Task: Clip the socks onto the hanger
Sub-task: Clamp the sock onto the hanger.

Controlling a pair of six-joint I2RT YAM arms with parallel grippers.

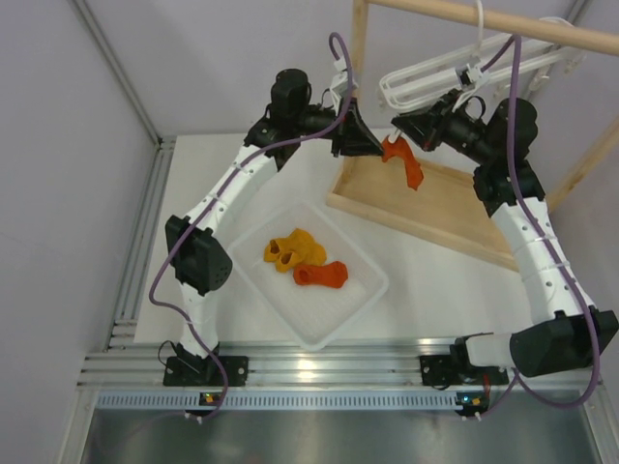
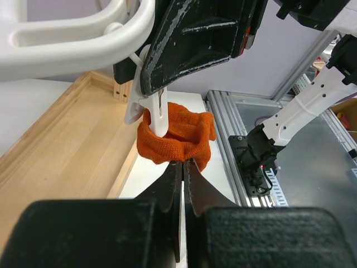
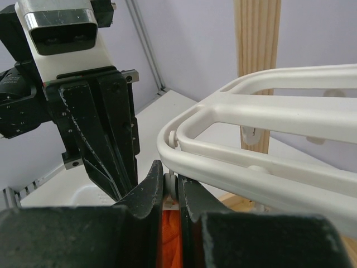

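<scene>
A red-orange sock [image 1: 407, 166] hangs under the corner of the white hanger [image 1: 435, 75], between both grippers. My left gripper [image 1: 366, 138] is shut on the sock's lower edge; in the left wrist view the tips [image 2: 183, 162] pinch the orange fabric [image 2: 178, 137] below a white clip [image 2: 157, 114]. My right gripper [image 1: 400, 128] is shut on that clip; in the right wrist view its jaws [image 3: 170, 180] squeeze the clip's white handles under the hanger bar [image 3: 262, 167], with the sock [image 3: 170, 237] showing below. Two yellow-orange socks [image 1: 294, 249] and one red-orange sock [image 1: 322, 275] lie in the tray.
The white tray [image 1: 324, 336] sits at the table's middle front. The wooden rack's base frame [image 1: 430, 211] lies under the hanger and its top bar [image 1: 513, 27] carries the hanger's hook. Both arms crowd the hanger's left corner.
</scene>
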